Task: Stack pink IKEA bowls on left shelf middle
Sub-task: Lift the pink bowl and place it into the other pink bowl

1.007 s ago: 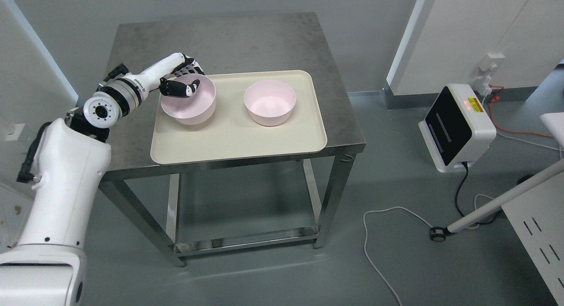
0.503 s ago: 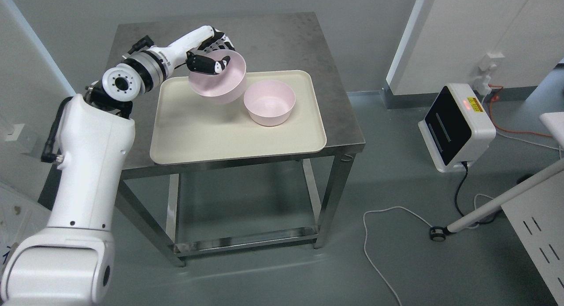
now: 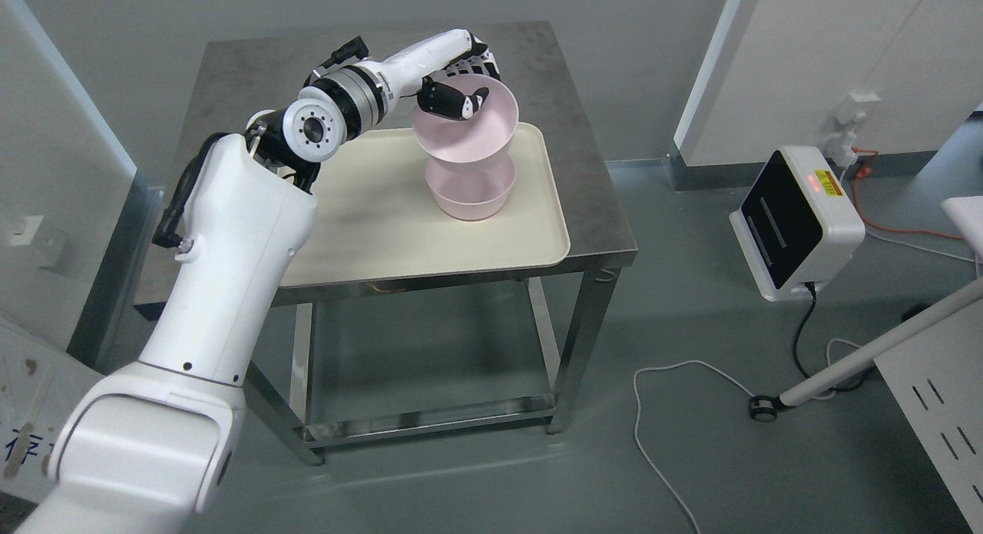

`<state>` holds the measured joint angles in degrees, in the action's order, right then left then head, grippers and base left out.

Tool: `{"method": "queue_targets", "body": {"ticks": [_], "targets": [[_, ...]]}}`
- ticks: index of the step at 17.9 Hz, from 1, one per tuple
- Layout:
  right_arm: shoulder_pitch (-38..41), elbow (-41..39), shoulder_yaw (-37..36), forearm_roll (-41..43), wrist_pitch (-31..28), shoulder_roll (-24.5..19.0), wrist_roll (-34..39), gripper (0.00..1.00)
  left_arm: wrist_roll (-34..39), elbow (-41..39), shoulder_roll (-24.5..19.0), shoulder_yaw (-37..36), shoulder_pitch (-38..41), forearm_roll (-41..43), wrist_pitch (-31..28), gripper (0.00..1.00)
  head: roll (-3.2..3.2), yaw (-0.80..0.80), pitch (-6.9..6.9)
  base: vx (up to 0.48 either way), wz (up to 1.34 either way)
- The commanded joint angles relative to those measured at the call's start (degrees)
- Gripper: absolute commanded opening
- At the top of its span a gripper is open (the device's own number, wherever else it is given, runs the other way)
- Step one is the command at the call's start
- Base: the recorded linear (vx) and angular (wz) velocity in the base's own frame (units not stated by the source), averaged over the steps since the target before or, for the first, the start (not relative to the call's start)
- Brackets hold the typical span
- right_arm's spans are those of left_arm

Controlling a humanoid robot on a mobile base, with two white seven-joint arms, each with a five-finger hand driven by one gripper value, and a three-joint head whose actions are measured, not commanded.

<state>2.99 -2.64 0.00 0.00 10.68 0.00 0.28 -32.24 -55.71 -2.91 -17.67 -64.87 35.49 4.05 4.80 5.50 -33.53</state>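
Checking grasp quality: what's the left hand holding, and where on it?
The left hand holds a pink plastic bowl by its rim, thumb inside, fingers outside, above a second pink bowl.

Left arm [image 3: 223, 288]: glossy white moulded shell, broad and rounded on the upper segment, tapering toward the wrist. Round white elbow cap [image 3: 313, 128] ringed with small dark holes. Banded black-and-silver collar [image 3: 355, 96] beyond it. Black cable [image 3: 175, 203] loops along the outer side. Small dark screws dot the shell. Left robot hand [image 3: 459, 84]: black-and-white jointed fingers, black tips.
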Motion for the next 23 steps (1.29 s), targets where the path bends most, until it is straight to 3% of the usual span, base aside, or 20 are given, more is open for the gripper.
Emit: {"method": "queue_targets", "body": {"ticks": [1, 7, 16, 17, 18, 19, 23], "targets": [[0.0, 0.0, -0.5, -0.4, 0.0, 1.0, -0.1, 1.00, 1.7, 5.1, 1.9, -7.8, -2.3, 2.0, 1.1, 0.04, 0.00, 0.00, 0.00, 0.000, 0.00], [0.0, 0.0, -0.5, -0.4, 0.0, 1.0, -0.1, 1.00, 4.2, 11.4, 1.9, -7.5, -5.2, 2.0, 2.5, 0.05, 0.00, 0.00, 0.00, 0.000, 0.00], [0.0, 0.0, -0.5, -0.4, 0.0, 1.0, -0.1, 1.00, 4.3, 13.3, -0.3, -4.6, -4.0, 2.0, 4.2, 0.07, 0.00, 0.00, 0.00, 0.000, 0.00], [0.0, 0.0, -0.5, -0.4, 0.0, 1.0, -0.1, 1.00, 4.4, 13.2, -0.3, -4.3, -3.9, 2.0, 4.2, 0.11, 0.00, 0.00, 0.00, 0.000, 0.00], [0.0, 0.0, -0.6, -0.4, 0.0, 1.0, 0.0, 1.00, 4.6, 13.2, 0.0, -3.5, -3.9, 1.9, 4.1, 0.27, 0.00, 0.00, 0.00, 0.000, 0.00], [0.0, 0.0, -0.5, -0.4, 0.0, 1.0, -0.1, 1.00, 4.7, 13.1, 0.4, -3.1, -3.5, 1.9, 4.1, 0.53, 0.00, 0.00, 0.00, 0.000, 0.00], [0.0, 0.0, -0.5, -0.4, 0.0, 1.0, -0.1, 1.00, 5.2, 12.6, 1.9, -1.9, -1.7, 1.2, 4.1, 0.75, 0.00, 0.00, 0.00, -0.001, 0.00]]}}
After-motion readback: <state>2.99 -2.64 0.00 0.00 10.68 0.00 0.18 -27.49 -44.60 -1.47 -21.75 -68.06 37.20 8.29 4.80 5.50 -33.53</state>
